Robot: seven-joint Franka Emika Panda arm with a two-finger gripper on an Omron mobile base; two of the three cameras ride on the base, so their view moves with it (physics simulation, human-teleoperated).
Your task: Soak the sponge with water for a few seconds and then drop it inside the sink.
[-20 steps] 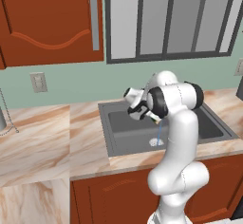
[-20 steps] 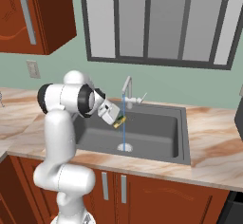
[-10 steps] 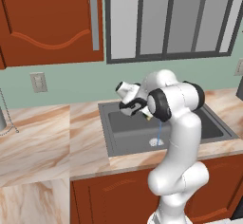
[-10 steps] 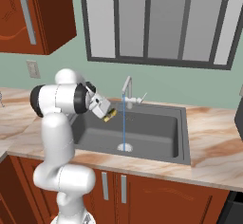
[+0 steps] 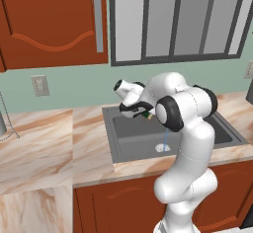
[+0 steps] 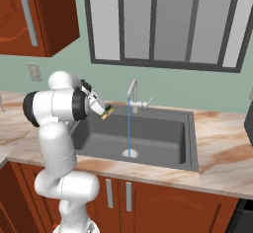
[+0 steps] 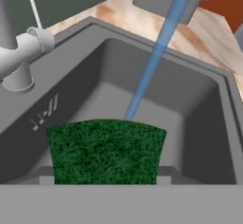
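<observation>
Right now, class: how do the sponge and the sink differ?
The sponge is small, green with a yellow layer; the sink is a large dark grey basin. The sponge is held up in the gripper; the sink sits fixed in the counter. Both are rectangular.

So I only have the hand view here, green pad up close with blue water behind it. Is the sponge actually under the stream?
Observer: No. In the right base view the sponge sits left of the water, clear of it.
Operator: Is it over the basin?
Observer: Over the left part of the sink, near its rim.
Operator: Is it held?
Observer: Yes, the gripper is shut on it.
</observation>
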